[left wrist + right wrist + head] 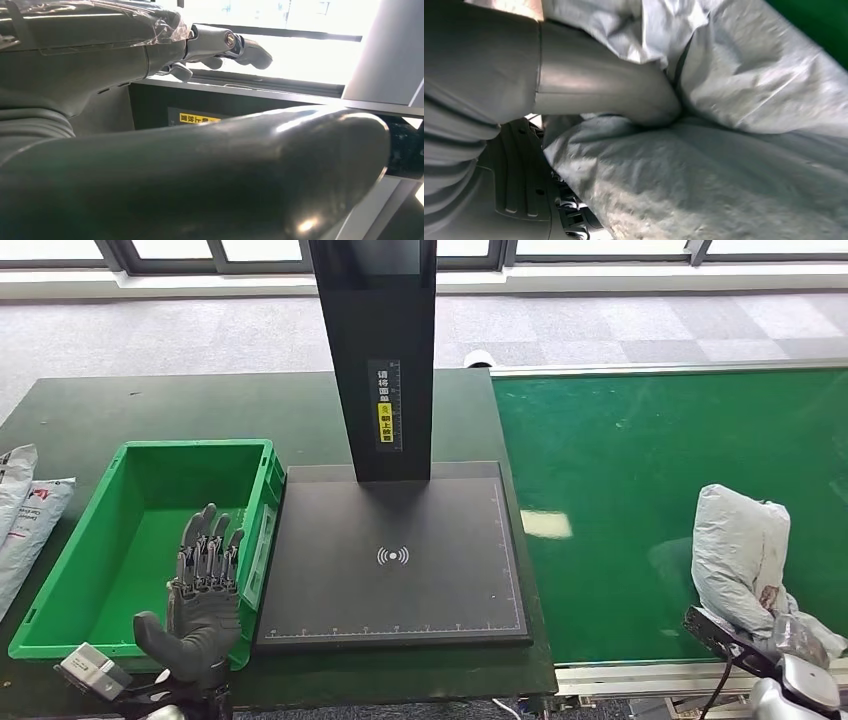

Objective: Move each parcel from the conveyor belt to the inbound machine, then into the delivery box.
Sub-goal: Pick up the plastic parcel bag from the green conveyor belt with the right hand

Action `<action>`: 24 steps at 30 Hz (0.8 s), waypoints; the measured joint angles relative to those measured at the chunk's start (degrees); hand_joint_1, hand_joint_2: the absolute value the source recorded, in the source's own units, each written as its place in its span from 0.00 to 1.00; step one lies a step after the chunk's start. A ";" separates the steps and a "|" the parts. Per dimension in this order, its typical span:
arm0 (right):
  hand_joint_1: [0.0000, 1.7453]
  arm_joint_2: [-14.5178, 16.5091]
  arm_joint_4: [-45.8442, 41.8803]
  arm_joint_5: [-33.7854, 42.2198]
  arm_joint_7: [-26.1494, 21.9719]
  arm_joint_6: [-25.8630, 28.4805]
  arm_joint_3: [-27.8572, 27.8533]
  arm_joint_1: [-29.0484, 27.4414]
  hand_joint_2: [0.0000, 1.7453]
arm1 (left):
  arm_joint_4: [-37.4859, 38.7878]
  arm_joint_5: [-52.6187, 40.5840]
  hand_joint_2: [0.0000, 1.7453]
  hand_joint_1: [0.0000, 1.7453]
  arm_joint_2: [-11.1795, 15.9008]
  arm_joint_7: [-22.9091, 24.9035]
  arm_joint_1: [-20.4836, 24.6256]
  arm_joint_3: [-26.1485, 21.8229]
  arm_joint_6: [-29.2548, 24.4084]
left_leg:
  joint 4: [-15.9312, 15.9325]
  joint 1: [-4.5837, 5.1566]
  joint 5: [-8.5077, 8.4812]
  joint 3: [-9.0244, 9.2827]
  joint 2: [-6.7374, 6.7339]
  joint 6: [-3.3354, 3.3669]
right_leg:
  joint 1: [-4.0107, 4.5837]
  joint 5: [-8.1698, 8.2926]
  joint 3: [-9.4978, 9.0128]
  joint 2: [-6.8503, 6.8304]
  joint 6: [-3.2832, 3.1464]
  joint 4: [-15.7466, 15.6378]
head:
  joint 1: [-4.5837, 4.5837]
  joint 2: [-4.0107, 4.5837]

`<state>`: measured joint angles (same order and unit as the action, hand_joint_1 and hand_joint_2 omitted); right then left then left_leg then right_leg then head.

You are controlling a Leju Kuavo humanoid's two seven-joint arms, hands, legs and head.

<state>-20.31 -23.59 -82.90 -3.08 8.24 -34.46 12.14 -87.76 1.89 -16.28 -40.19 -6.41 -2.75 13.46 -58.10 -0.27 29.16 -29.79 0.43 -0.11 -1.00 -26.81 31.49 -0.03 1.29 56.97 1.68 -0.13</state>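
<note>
1. Two spare bags (25,510) lie at the left edge of the head view, just beside the green box (60,615). They are out of the way, but one could be mistaken for the parcel in hand.
2. The left hand (205,595), lower left, hovers over the box with fingers spread and nothing in it. If it stays there, it could block a parcel dropped into the box.
3. The scanner pad (395,555) sits at centre, bare, with a black post (375,350) rising behind it. A carried parcel swung high or wide could strike the post.
4. The grey parcel (740,550) lies on the green belt (620,490), lower right.
5. The right hand (604,90) has its thumb pressed into the soft wrapping in the right wrist view, and the bag hides most of its fingers. It appears to grip the parcel. The slack, slippery film could slide out on lifting, or the bag could sag and drag across the belt's edge.
</note>
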 joint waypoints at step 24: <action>1.00 9.64 -19.66 13.95 -15.32 25.15 -1.87 -5.93 1.00 | 0.68 2.01 0.00 0.00 0.04 0.00 0.38 0.00 0.75 | 0.05 0.02 -0.05 -0.48 -0.05 -0.07 | -0.04 0.04 0.55 0.09 -0.02 0.14 | 0.01 0.00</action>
<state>-10.67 -43.26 -68.95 -18.40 33.39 -36.33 6.21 -87.07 3.89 -16.24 -40.19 -6.03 -2.75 14.21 -58.05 -0.25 29.11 -30.27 0.38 -0.19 -1.03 -26.77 32.04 0.05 1.27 57.11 1.68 -0.13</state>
